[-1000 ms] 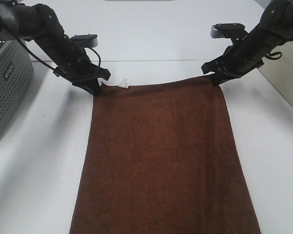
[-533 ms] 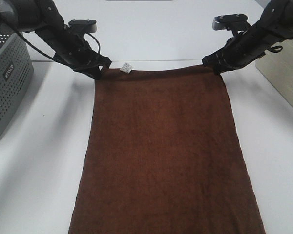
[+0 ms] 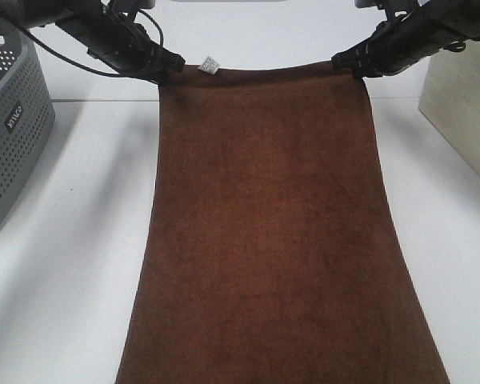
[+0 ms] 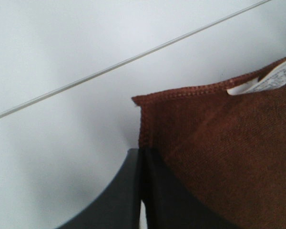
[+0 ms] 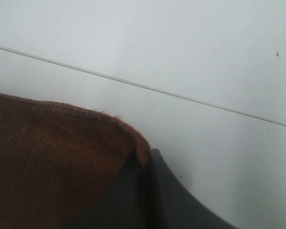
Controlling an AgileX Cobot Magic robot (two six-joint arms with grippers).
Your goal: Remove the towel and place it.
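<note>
The dark brown towel (image 3: 268,224) hangs stretched between my two grippers and runs down past the front edge of the exterior high view. Its small white tag (image 3: 210,63) sits at the top left corner. My left gripper (image 3: 166,66) is shut on the towel's top left corner; in the left wrist view the shut black jaws pinch the hemmed corner (image 4: 148,102) beside the tag (image 4: 271,78). My right gripper (image 3: 348,62) is shut on the top right corner, which the right wrist view shows as a corner of towel (image 5: 62,157) folded over the jaws.
A grey perforated basket (image 3: 12,128) stands at the left edge. A pale beige box (image 3: 460,112) stands at the right edge. The white table (image 3: 72,264) lies under the towel, with a thin seam line across the back.
Both grippers have risen and moved toward the back, carrying the towel's top edge up with them. The towel now hangs higher and tauter.
</note>
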